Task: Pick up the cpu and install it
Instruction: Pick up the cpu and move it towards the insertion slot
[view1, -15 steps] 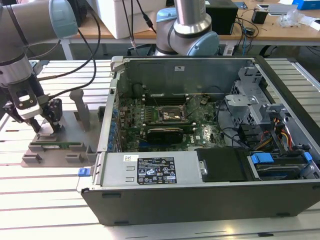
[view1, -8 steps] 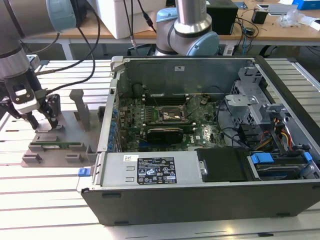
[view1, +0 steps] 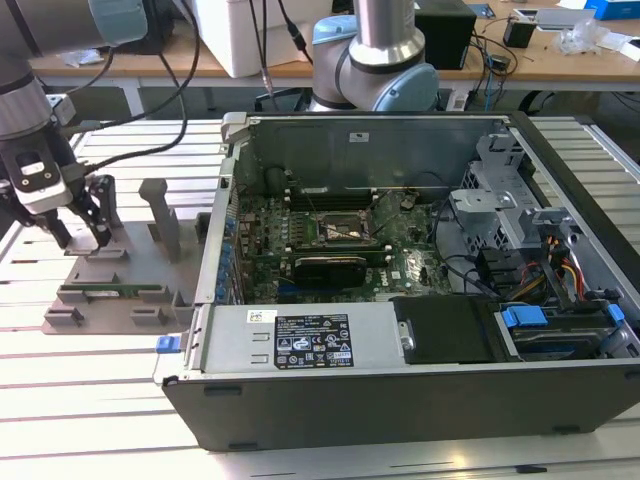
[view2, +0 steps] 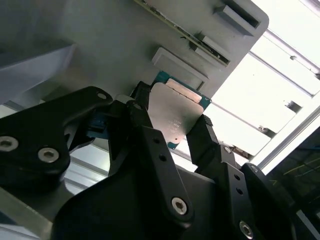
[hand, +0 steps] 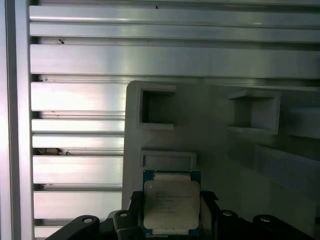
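Note:
The cpu (hand: 171, 202) is a flat square chip with a silver-grey top and a thin green rim. It sits between the black fingers of my gripper (hand: 171, 212), which is shut on its two opposite edges. In the second wrist view the cpu (view2: 174, 111) is held just above the grey fixture tray (view2: 125, 45), with one fingertip (view2: 139, 114) touching each side. In the exterior view my gripper (view1: 82, 228) hangs over the tray (view1: 110, 290) at the exterior view's left, well away from the open computer case (view1: 400, 330).
The motherboard's dark socket frame (view1: 345, 230) lies open in the middle of the case. Upright grey posts (view1: 160, 215) rise from the tray beside the gripper. Drive bays and cables (view1: 540, 270) fill the case at the exterior view's right. The slatted aluminium table (view1: 90, 400) surrounds everything.

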